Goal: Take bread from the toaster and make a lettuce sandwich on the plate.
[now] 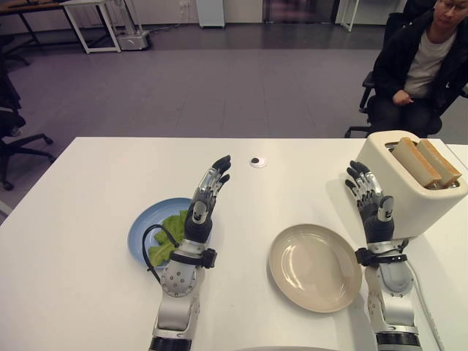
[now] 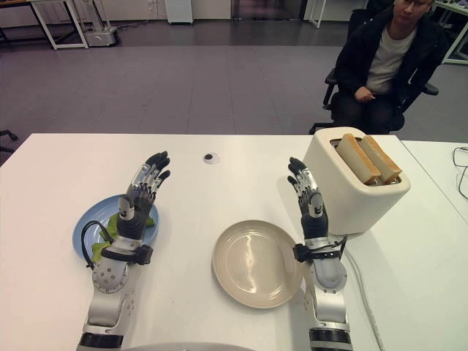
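bread slices (image 1: pixel 426 162) standing in toaster (image 1: pixel 428 208), right end of surface (image 1: pixel 88 190) | left hand (image 1: pixel 203 205) splayed wide, holding nothing, by lettuce (image 1: pixel 167 238) on blue plate (image 1: pixel 139 230) | right hand (image 1: pixel 373 201) same, just beside toaster | beige plate (image 1: pixel 314 267) between them

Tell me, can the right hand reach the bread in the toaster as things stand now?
Probably yes. The right hand is open and close beside the toaster, and both bread slices stick up out of it with nothing over them.

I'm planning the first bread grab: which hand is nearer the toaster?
Right. The right hand is open, close beside the toaster at its left wall. The left hand is far off to the left, above the blue plate of lettuce.
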Controlling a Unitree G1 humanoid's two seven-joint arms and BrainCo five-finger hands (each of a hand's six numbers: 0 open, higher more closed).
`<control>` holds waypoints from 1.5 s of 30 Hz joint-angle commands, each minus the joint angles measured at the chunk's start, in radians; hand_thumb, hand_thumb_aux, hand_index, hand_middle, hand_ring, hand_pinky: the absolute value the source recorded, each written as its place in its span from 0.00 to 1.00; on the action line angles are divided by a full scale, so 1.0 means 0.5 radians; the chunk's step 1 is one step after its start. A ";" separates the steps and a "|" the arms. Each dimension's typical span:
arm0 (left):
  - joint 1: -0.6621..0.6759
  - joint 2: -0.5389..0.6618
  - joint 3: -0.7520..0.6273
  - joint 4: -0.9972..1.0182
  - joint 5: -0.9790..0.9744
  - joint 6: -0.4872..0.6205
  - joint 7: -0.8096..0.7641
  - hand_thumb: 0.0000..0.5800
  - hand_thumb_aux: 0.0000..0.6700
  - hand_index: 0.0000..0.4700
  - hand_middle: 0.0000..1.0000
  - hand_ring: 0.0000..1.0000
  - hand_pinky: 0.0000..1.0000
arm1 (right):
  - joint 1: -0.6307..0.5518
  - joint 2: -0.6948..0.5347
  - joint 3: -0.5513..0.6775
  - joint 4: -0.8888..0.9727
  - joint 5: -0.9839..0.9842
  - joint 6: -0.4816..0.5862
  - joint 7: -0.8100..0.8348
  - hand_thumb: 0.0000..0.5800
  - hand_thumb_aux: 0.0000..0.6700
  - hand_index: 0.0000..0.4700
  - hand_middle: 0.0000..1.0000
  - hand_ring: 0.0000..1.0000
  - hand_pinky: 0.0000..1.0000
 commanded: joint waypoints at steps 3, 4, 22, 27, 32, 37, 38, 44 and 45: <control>-0.001 0.005 0.011 0.017 0.012 0.001 0.004 0.00 0.00 0.00 0.00 0.00 0.00 | -0.261 -0.440 -0.367 -0.338 -0.356 0.193 -0.093 0.00 0.00 0.00 0.00 0.00 0.00; -0.002 0.006 0.012 0.017 0.013 0.001 0.005 0.00 0.00 0.00 0.00 0.00 0.00 | -0.303 -0.544 -0.452 -0.349 -0.438 0.259 -0.109 0.00 0.00 0.00 0.00 0.00 0.00; -0.027 0.031 0.019 0.008 0.005 0.015 -0.009 0.00 0.00 0.00 0.00 0.00 0.00 | -0.573 -1.469 -0.379 1.430 -1.023 -0.016 -0.452 0.87 0.64 0.64 0.00 0.00 0.00; -0.028 0.041 0.030 -0.007 0.004 0.021 -0.017 0.00 0.00 0.00 0.00 0.00 0.00 | -0.656 -1.489 -0.234 1.684 -1.031 -0.094 -0.548 0.88 0.65 0.65 0.00 0.00 0.00; -0.024 0.044 0.039 -0.018 0.001 0.028 -0.027 0.00 0.00 0.00 0.00 0.00 0.00 | -0.666 -1.472 -0.170 1.666 -0.979 -0.121 -0.585 0.80 0.55 0.55 0.00 0.00 0.00; -0.019 0.039 0.040 -0.022 0.002 0.026 -0.031 0.00 0.00 0.00 0.00 0.00 0.00 | -0.656 -1.474 -0.212 1.558 -0.882 -0.114 -0.600 0.79 0.54 0.54 0.00 0.00 0.00; -0.018 0.038 0.040 -0.023 0.002 0.025 -0.032 0.00 0.00 0.00 0.00 0.00 0.00 | -0.653 -1.476 -0.208 1.547 -0.880 -0.109 -0.602 0.79 0.54 0.54 0.00 0.00 0.00; -0.013 0.028 0.036 -0.031 0.014 0.023 -0.024 0.00 0.00 0.00 0.00 0.00 0.00 | -0.653 -1.445 -0.157 1.570 -0.893 -0.091 -0.600 0.82 0.58 0.58 0.00 0.00 0.00; -0.013 0.028 0.036 -0.032 0.015 0.022 -0.024 0.00 0.00 0.00 0.00 0.00 0.00 | -0.648 -1.441 -0.153 1.567 -0.892 -0.090 -0.598 0.82 0.57 0.57 0.00 0.00 0.00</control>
